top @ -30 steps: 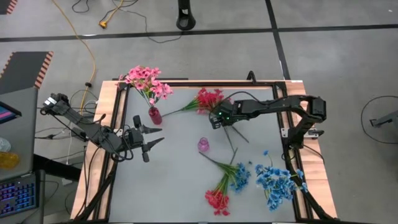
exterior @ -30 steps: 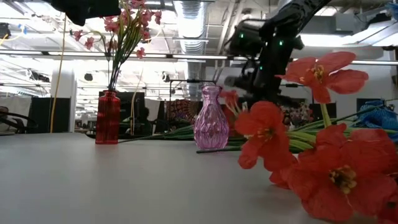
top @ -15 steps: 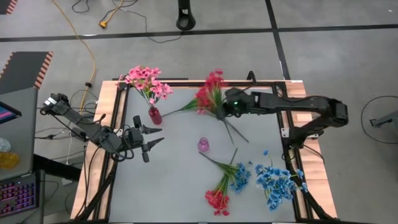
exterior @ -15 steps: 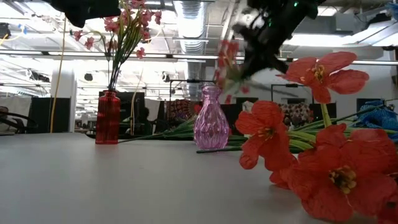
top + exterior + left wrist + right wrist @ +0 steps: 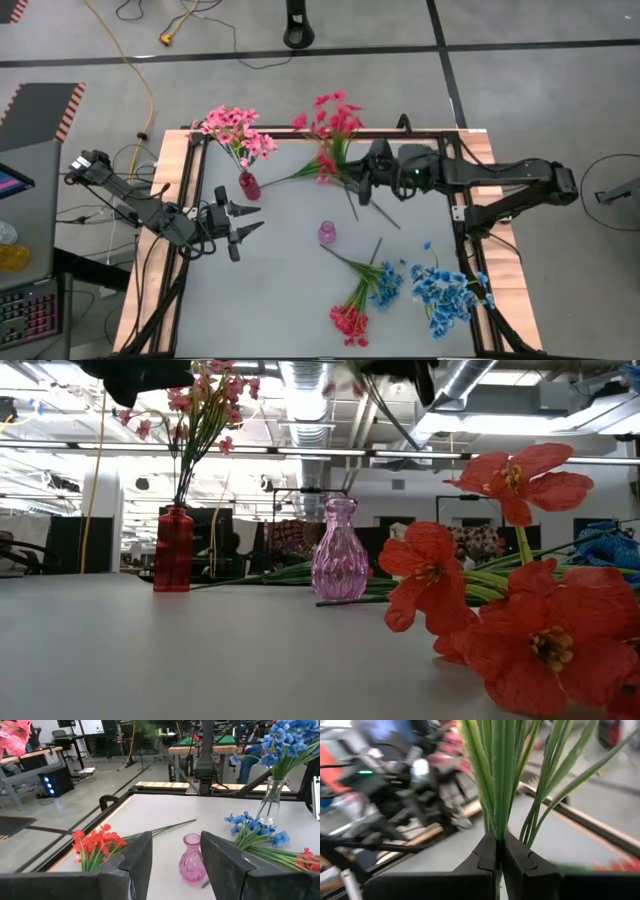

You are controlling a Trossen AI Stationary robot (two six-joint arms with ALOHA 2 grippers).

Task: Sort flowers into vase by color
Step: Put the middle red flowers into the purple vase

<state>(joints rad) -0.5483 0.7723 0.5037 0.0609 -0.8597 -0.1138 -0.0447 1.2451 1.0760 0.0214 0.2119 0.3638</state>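
My right gripper (image 5: 357,181) hangs high over the table's far edge, shut on a red flower sprig (image 5: 330,115). Another red sprig (image 5: 324,166) lies on the table below it. Pink flowers (image 5: 232,130) stand in a red vase (image 5: 248,186). A pink glass vase (image 5: 327,233) stands near the table's middle. Blue flowers (image 5: 280,742) stand in a clear vase (image 5: 271,796). My left gripper (image 5: 258,217) is open at the left, pointing toward the pink vase (image 5: 192,865). My right gripper pinches the red sprig's bundle of green stems (image 5: 496,827) between its two fingers (image 5: 487,854). The fingers come about level from the table's right and lie across the stems. The sprig is lifted clear, blossoms up and its stem end (image 5: 351,207) hanging below.
Red (image 5: 350,322) and blue (image 5: 386,284) sprigs lie near the front edge, and big red blossoms (image 5: 500,610) fill the low view's right. A red sprig's green stems lie right of centre. Bare grey tabletop (image 5: 280,290) lies at front left.
My right gripper has risen from the table near the far red flowers, tipping from pointing down to about level and drawing toward the far side. It stayed shut on one red sprig, which has come off the table and swung up, blossoms high.
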